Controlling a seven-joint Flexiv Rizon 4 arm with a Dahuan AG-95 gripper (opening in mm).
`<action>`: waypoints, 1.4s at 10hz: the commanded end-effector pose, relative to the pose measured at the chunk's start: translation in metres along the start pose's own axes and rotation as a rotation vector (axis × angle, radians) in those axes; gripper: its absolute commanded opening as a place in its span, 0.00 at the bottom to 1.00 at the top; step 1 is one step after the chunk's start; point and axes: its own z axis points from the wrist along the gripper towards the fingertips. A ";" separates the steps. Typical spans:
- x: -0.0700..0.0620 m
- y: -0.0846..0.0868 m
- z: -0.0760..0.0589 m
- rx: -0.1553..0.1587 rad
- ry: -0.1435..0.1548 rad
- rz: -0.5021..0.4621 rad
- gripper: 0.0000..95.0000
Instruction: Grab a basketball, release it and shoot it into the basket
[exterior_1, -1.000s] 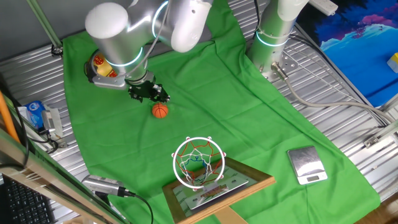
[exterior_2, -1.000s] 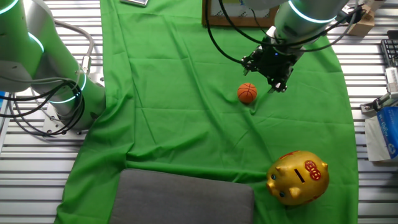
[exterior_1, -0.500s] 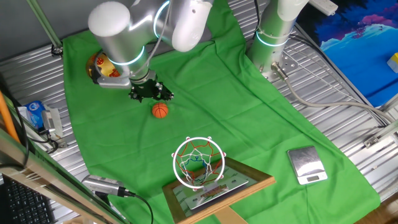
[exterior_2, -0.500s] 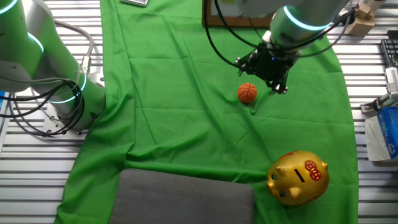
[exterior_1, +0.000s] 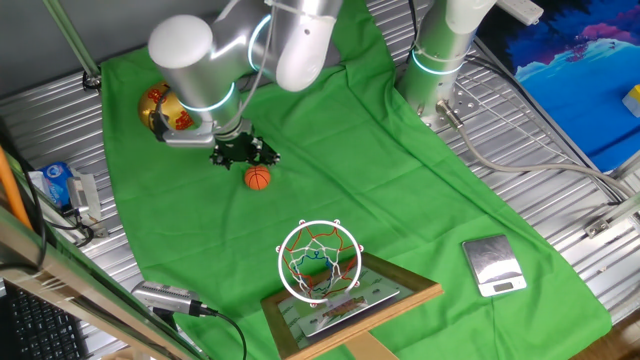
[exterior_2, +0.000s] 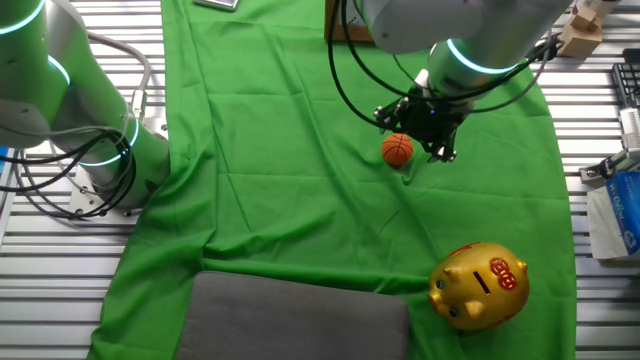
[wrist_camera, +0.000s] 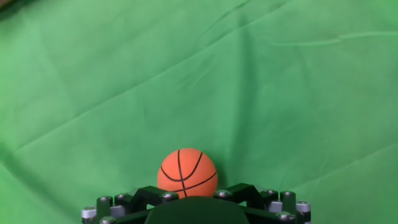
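Since a second ago the claw (exterior_2: 418, 133) has slid closer, now hanging just above the basketball (exterior_2: 397, 149); whether it is open, I cannot tell. Ball sits on green cloth (exterior_1: 330, 150), frame centre-left in one fixed view. Basket (exterior_1: 319, 259) stands lower centre, well apart.

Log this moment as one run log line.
phase: approach | claw: above basketball, not gripping | basketball: on green cloth | basket: empty
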 end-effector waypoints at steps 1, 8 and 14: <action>0.000 -0.001 0.005 0.001 -0.006 -0.002 1.00; -0.004 -0.001 0.019 0.008 -0.007 0.024 0.80; -0.005 -0.001 0.024 0.011 0.003 0.040 0.40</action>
